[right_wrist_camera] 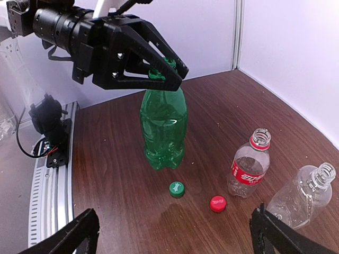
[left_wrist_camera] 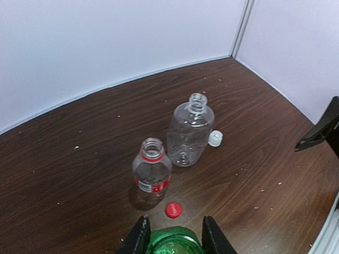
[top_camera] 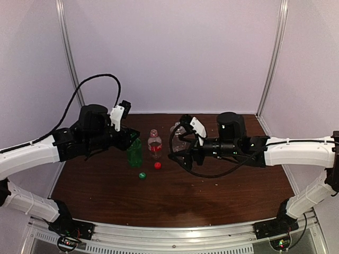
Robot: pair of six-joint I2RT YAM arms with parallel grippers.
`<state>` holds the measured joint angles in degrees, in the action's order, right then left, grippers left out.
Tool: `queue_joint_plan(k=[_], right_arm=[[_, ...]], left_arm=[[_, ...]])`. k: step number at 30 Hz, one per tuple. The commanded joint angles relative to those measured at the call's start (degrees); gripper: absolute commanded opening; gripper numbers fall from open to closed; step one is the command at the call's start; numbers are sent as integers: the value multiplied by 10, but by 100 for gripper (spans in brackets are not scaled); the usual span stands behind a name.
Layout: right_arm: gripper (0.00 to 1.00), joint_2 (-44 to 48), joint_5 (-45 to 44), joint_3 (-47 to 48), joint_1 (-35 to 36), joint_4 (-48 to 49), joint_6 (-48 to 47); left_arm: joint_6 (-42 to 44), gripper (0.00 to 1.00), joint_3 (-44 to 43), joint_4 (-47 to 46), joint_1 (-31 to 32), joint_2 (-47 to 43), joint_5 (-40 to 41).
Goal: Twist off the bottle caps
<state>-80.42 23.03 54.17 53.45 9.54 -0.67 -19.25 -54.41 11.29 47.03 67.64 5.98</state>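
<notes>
All three bottles are upright with open necks. My left gripper (top_camera: 131, 139) is shut on the neck of the green bottle (right_wrist_camera: 163, 124), which is held up off the table; its top shows between my fingers in the left wrist view (left_wrist_camera: 175, 241). The red-label bottle (top_camera: 154, 144) stands to its right, and the wider clear bottle (left_wrist_camera: 190, 132) stands behind that. The green cap (right_wrist_camera: 176, 189) and red cap (right_wrist_camera: 217, 203) lie on the table in front. The white cap (left_wrist_camera: 215, 138) lies beside the wide bottle. My right gripper (top_camera: 175, 152) is open and empty, right of the red-label bottle.
The brown wooden table (top_camera: 212, 196) is walled by white panels at the back and both sides. A metal rail (right_wrist_camera: 50, 174) runs along the near edge by the arm bases. The right arm's black cable (top_camera: 206, 172) loops low over the table.
</notes>
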Motion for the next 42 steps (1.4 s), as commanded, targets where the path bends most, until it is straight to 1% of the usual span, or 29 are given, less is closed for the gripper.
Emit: queue_joint_plan(k=[1,5,9,13,19,26,31,36,42], right_arm=[[100,-1,-47,10,0,0,15],[100,-2,-69,10,0,-3,27],[100,-2,-84,9,-2,-8,31],[100,-2,-94,8,-2,-15,32],[100,-3,-107,2,-3,-19,34],[100,2,-115,-4,-3,-16,33],[100,0,-118,-4,-3,-17,35],[100,-1,-120,-5,-3,-17,35],[100,-1,-123,-4,-3,-19,36]], left_arm=[[6,0,31,-66,-22,14,83],[5,0,58,-133,-37,41,112],[0,0,87,-211,-57,70,109],[-3,0,104,-258,-69,96,106],[0,0,122,-302,-71,124,112],[-8,1,142,-328,-71,149,110],[-16,12,153,-337,-71,155,103],[-16,27,160,-336,-71,154,103],[-20,47,159,-321,-71,143,96]])
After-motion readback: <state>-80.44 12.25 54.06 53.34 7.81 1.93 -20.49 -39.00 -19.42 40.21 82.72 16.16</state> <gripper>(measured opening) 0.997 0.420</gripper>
